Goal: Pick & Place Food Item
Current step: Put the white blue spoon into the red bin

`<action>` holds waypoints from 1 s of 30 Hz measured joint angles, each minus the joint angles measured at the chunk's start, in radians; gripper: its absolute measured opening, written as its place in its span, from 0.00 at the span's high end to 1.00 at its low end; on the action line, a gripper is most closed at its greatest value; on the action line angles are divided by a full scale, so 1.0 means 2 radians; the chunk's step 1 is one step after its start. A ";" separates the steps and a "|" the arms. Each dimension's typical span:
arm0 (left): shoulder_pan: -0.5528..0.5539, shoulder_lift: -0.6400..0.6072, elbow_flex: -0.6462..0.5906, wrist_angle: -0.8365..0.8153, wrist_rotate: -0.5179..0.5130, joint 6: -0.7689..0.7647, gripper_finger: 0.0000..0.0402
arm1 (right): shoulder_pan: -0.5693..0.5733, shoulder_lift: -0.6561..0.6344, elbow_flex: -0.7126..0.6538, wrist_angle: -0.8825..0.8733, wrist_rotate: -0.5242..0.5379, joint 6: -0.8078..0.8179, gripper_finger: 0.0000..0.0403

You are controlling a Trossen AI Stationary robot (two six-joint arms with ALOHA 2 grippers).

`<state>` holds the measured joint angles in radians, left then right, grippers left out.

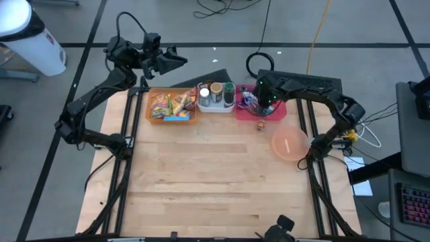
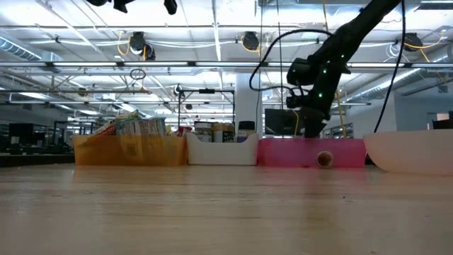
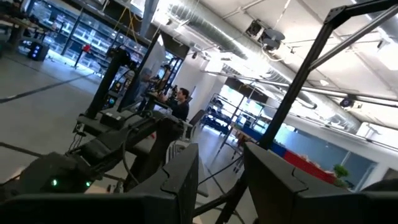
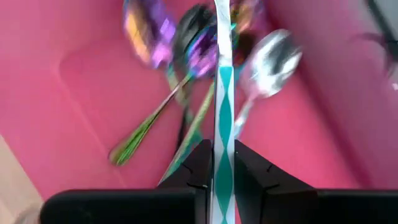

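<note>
My right gripper [image 4: 222, 152] slants down into the pink bin [image 1: 275, 113] at the far right and is shut on a narrow white-and-teal striped strip [image 4: 222, 93]. Under it lie spoons [image 4: 267, 59] and other shiny cutlery. A small round brown item [image 1: 260, 126] sits on the table just in front of the pink bin. The orange bin [image 1: 171, 106] holds snack packets. My left gripper [image 1: 176, 59] is raised beyond the table's far left corner, open and holding nothing. My right gripper pinches the striped strip [image 4: 222, 134] between its two fingers. The fingers come from above, slanting down, and the strip runs along them and out past their tips over the cutlery. Whether its far end touches the bin, I cannot tell.
A white bin [image 1: 216, 96] with jars stands between the orange and pink bins along the far edge. A pale pink bowl [image 1: 290, 144] rests near the right edge. The wooden tabletop [image 1: 201, 181] spreads toward the near edge.
</note>
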<state>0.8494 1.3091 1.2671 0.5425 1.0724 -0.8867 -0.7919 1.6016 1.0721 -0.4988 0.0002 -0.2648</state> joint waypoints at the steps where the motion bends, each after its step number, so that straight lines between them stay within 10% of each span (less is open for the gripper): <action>1: 0.000 0.000 0.000 -0.003 0.000 0.002 0.67 | 0.003 0.007 0.000 -0.006 0.000 -0.005 0.94; 30: -0.003 0.000 0.000 -0.042 0.000 0.023 0.67 | 0.016 0.057 0.000 0.004 0.016 -0.010 0.82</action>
<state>0.8429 1.3090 1.2671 0.4591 1.0725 -0.8398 -0.7609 1.7161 1.0721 -0.4904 0.0315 -0.2840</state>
